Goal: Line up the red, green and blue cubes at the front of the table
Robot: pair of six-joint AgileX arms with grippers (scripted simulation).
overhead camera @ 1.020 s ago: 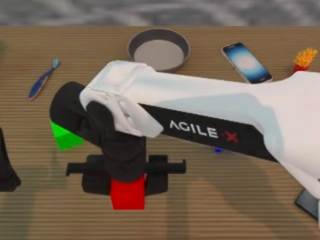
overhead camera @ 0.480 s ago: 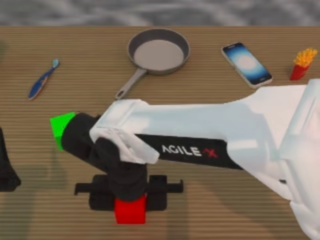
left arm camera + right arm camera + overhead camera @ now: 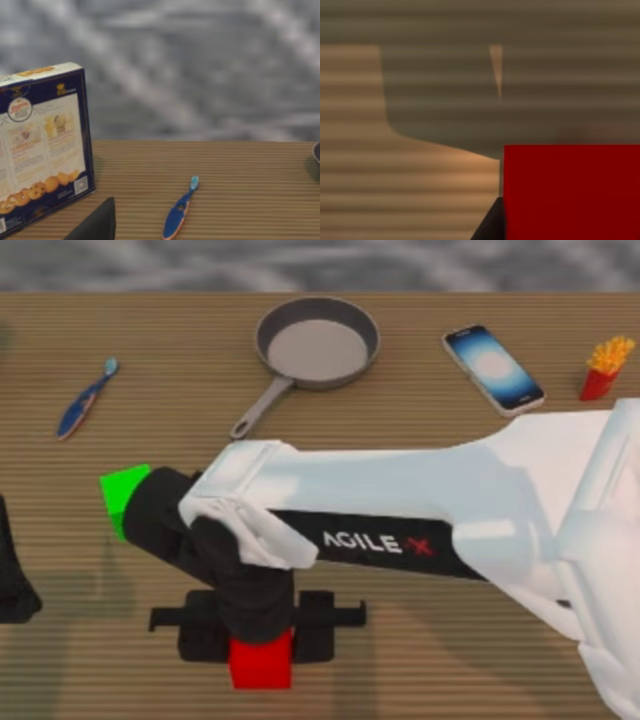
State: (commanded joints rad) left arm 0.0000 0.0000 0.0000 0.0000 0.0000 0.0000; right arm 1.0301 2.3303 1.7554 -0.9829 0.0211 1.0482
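Note:
My right arm reaches across the table (image 3: 480, 660) to its front left, where the right gripper (image 3: 260, 658) is shut on the red cube (image 3: 261, 662), low over the wood. In the right wrist view the red cube (image 3: 570, 192) fills the corner, with one dark finger (image 3: 492, 225) against its side. The green cube (image 3: 122, 493) sits at the left, half hidden behind the right wrist. The blue cube is hidden under the right arm. My left gripper (image 3: 12, 585) stays parked at the left edge.
At the back stand a grey pan (image 3: 318, 340), a phone (image 3: 494, 365) and a red fries carton (image 3: 603, 370). A blue toothbrush (image 3: 84, 400) lies back left. A cookie box (image 3: 40, 145) stands upright beside the toothbrush (image 3: 180, 215) in the left wrist view.
The right gripper carried the red cube toward the front edge and lower, uncovering the pan's handle. Over the last half second it has held still.

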